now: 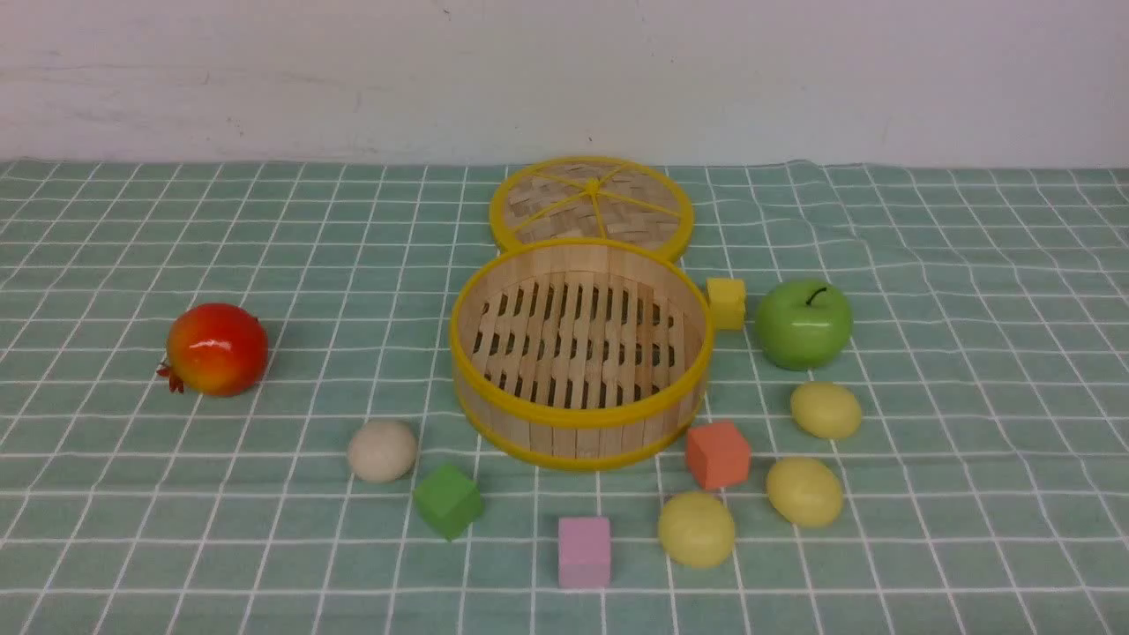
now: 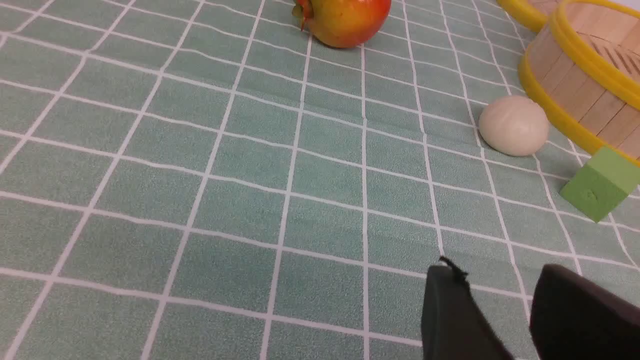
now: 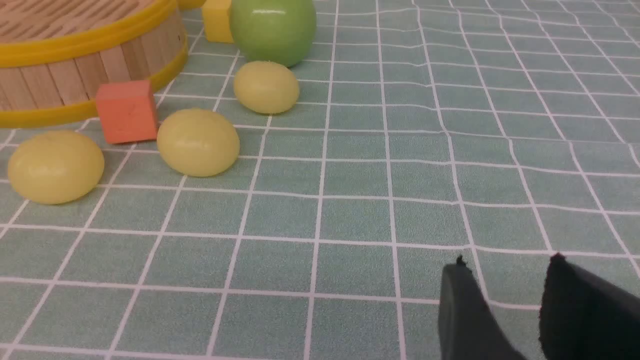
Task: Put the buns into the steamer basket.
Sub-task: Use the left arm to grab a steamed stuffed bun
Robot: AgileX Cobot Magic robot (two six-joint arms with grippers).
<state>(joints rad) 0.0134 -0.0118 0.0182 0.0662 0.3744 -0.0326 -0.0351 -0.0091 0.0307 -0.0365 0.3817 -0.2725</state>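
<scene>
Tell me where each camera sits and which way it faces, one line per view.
Front view: between the arms, facing forward across the checked cloth to the wall; steamer basket central; no robot part shows.
Left wrist view: on the left arm, low over the cloth, facing the off-white bun and pomegranate; the open left gripper shows.
Right wrist view: on the right arm, facing three pale yellow buns and the green apple; the open right gripper shows.
Shared: the steamer basket appears in all three.

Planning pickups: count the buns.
4. Off-white bun left of steamer basket; right of it: nearest yellow bun, middle yellow bun, farthest yellow bun beside green apple. None seems hidden.
</scene>
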